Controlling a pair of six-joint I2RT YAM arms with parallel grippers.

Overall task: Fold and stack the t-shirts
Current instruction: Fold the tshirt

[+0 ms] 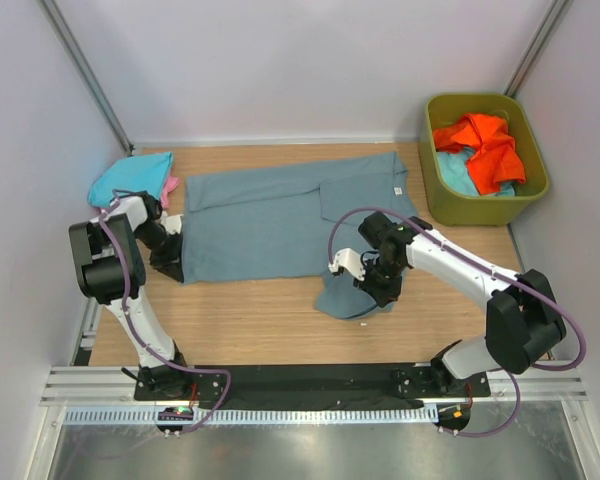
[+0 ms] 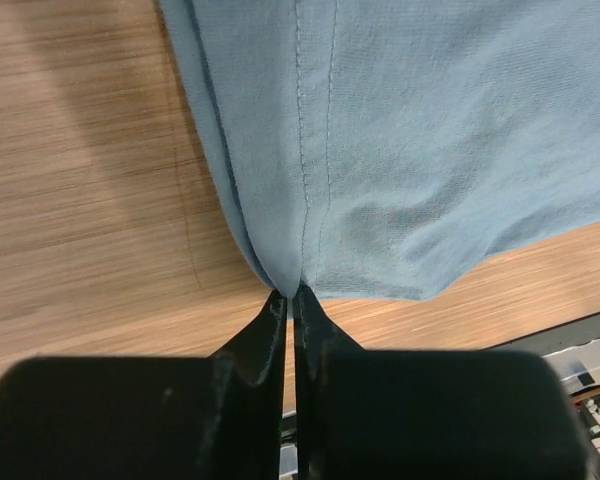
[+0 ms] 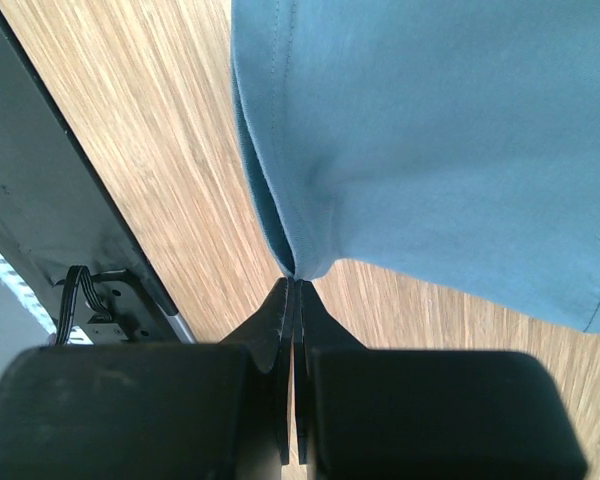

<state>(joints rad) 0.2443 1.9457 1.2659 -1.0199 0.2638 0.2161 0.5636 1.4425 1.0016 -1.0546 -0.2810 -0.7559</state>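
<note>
A large grey-blue t-shirt (image 1: 270, 215) lies spread across the wooden table, with a small white label (image 1: 398, 190) near its right side. My left gripper (image 1: 177, 268) sits at the shirt's near left corner. In the left wrist view that gripper (image 2: 292, 295) is shut on a hemmed fold of the shirt (image 2: 430, 150). My right gripper (image 1: 378, 290) holds the near right corner, which is bunched and pulled toward me. Seen from the right wrist, the right gripper (image 3: 296, 282) is shut on a pinch of the same cloth (image 3: 440, 150). A turquoise t-shirt (image 1: 130, 178) lies on a pink one (image 1: 169, 186) at the back left.
An olive-green tub (image 1: 535, 190) stands at the back right, holding an orange t-shirt (image 1: 485, 145) and a light blue one (image 1: 458, 175). White walls close in the table on three sides. The black base rail (image 1: 310, 378) runs along the near edge.
</note>
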